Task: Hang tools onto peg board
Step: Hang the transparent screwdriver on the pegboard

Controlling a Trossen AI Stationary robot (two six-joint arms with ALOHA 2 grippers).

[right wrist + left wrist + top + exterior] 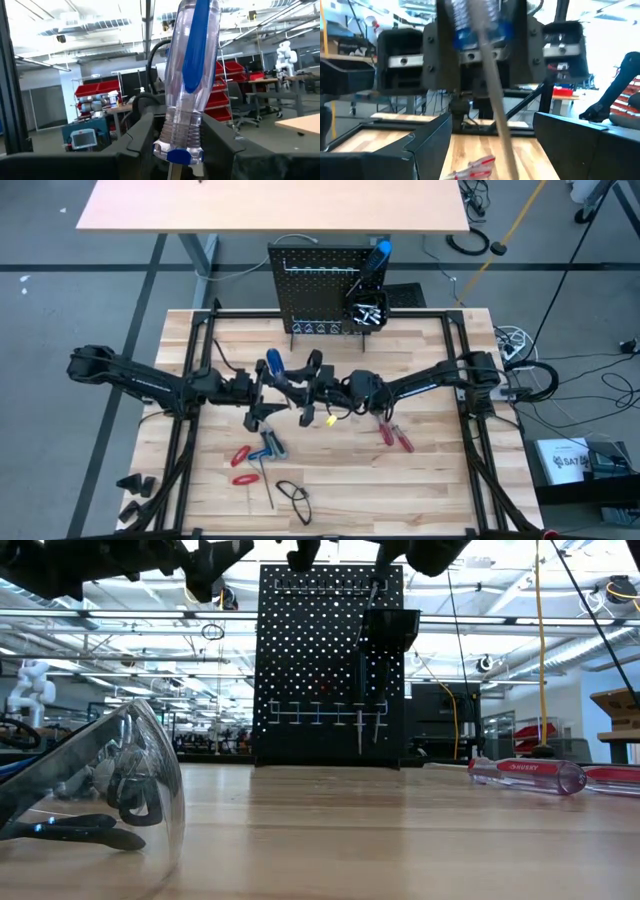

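- Goggles (95, 785), clear, lie at about 9 o'clock in my low view, close to that camera.
- Left gripper (262, 395) hangs mid-table with its fingers spread wide, gripping nothing that I can see.
- Blue-handled screwdriver (273, 364) sits between both grippers; the right wrist view shows its clear-and-blue handle (192, 75) standing upright.
- Right gripper (318, 385) meets the left one at centre, pinching that screwdriver near the handle's base, shaft (495, 107) slanting down.
- Red-handled tools (243, 465) lie on the table (420, 480) at 7 o'clock.
- Peg board (315, 290) stands at 12 o'clock, its bin (366, 315) on the right side.
- Red-handled screwdrivers (393, 434) lie at 4 o'clock.
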